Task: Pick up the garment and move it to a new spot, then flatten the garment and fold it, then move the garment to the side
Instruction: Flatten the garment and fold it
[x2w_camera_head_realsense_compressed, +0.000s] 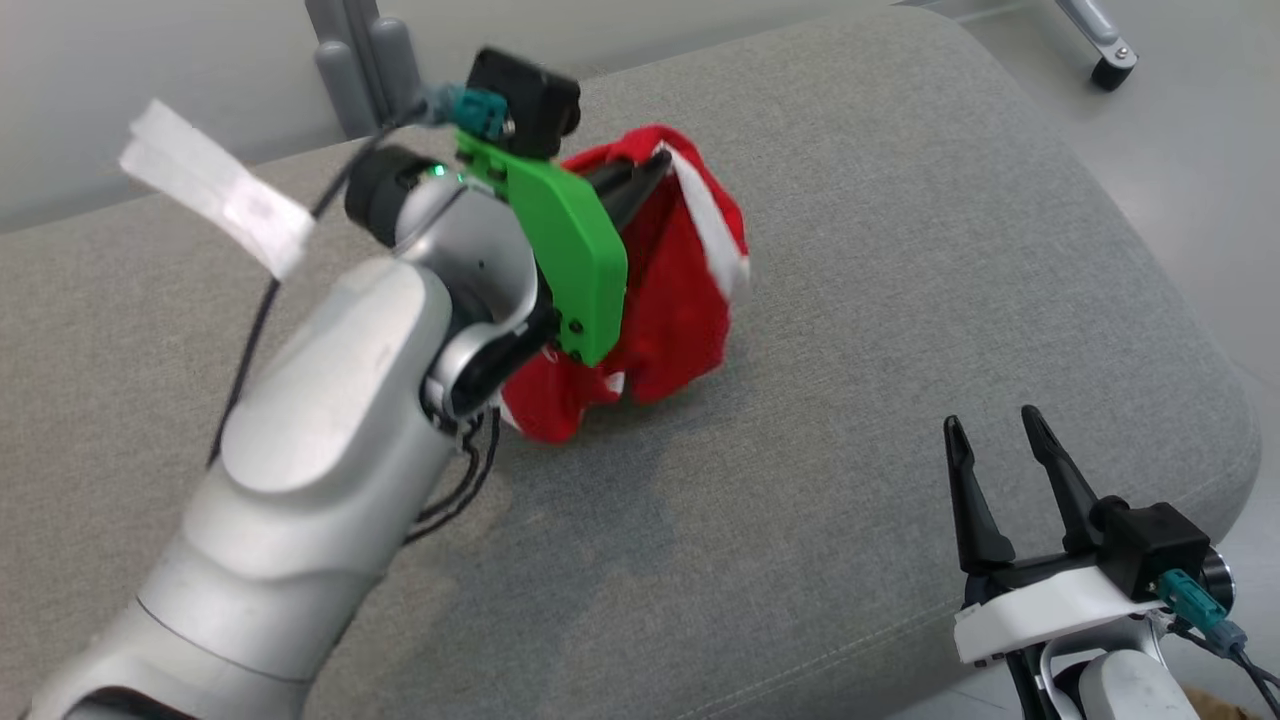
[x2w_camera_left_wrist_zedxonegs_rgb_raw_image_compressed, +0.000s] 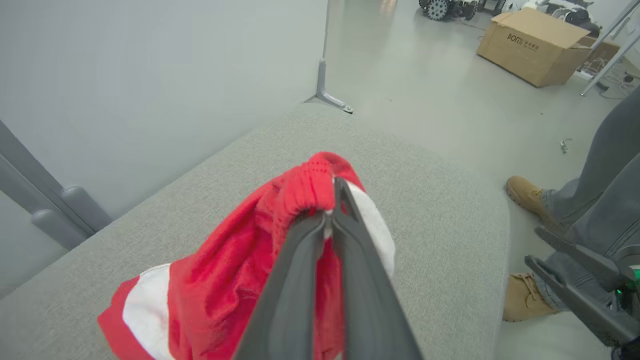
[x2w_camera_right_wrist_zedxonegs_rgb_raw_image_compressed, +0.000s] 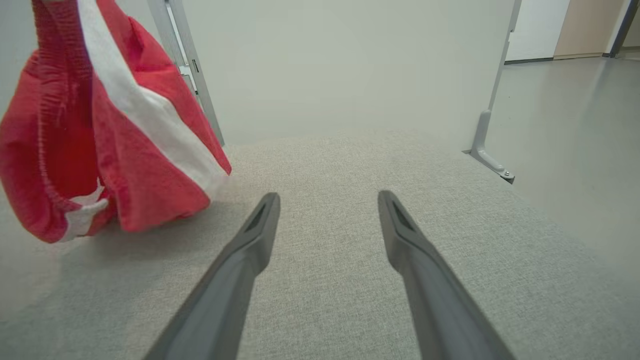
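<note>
You have one grey cushion (x2w_camera_head_realsense_compressed: 900, 300). On it is one red-and-white garment (x2w_camera_head_realsense_compressed: 680, 310), bunched and hanging from its top edge, with its lower folds reaching the fabric left of centre. There are two grippers. Your left gripper (x2w_camera_head_realsense_compressed: 648, 178) is clamped tight on the garment's elastic hem. Your right gripper (x2w_camera_head_realsense_compressed: 992, 420) is spread wide and holds nothing, well apart from the garment over the cushion's near right edge.

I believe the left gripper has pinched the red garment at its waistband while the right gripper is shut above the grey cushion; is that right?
Not quite: the right gripper is open, with its fingers spread apart above the grey cushion, as the right wrist view shows. The left gripper has indeed pinched the red garment at its waistband.
</note>
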